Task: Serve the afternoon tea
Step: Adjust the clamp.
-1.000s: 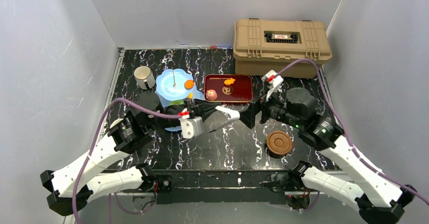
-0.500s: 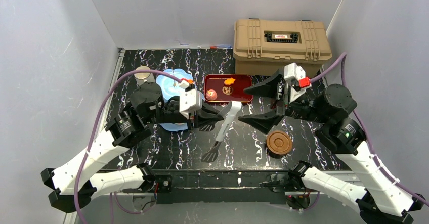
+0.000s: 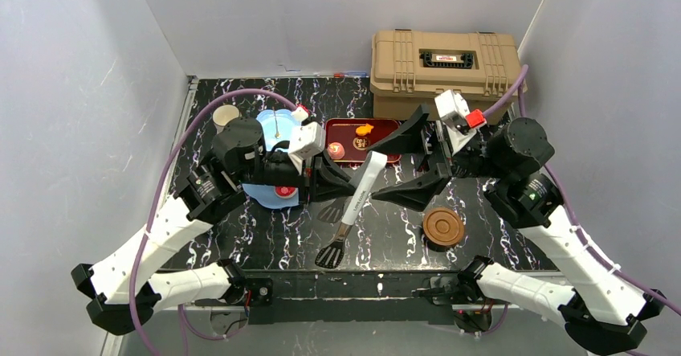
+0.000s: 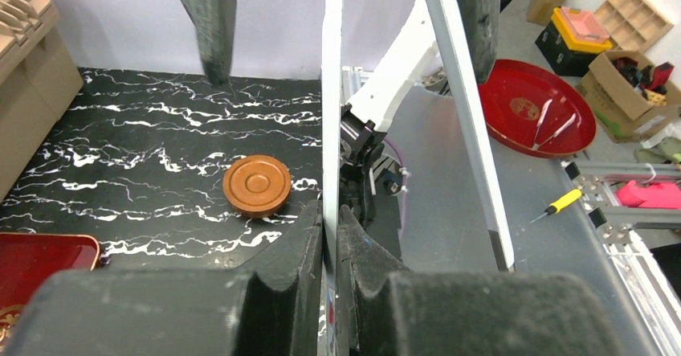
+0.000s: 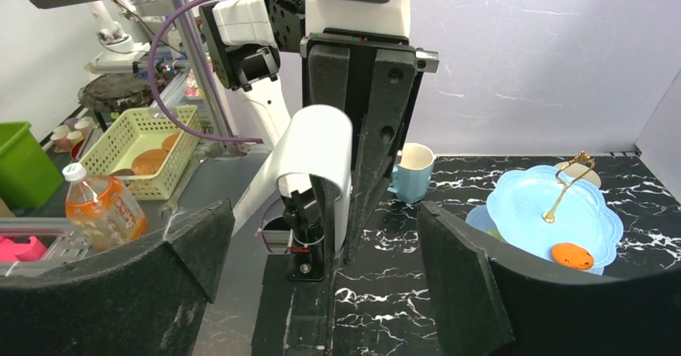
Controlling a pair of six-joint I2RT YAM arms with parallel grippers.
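The right gripper [image 3: 387, 174] has drawn back, jaws spread and empty. The white plastic tongs with black tips [image 3: 353, 203], level a second ago, now hang toward the tabletop's near edge, one leg clenched in the left gripper [image 3: 341, 184]. The light blue three-tier scalloped stand [image 3: 277, 127] waits near the far left corner. Small toy cakes [image 3: 363, 129] on the dark red rectangular tray [image 3: 389, 137] beside it look next to be served.

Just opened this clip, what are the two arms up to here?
The left gripper is clamped on one arm of the white tongs, holding them in front of the red tray. The right gripper is wide open, its fingers on either side of the tongs' looped end, not gripping. A few treats lie on the tray, an orange donut sits on the blue stand's top tier, and a brown saucer sits at the near right.
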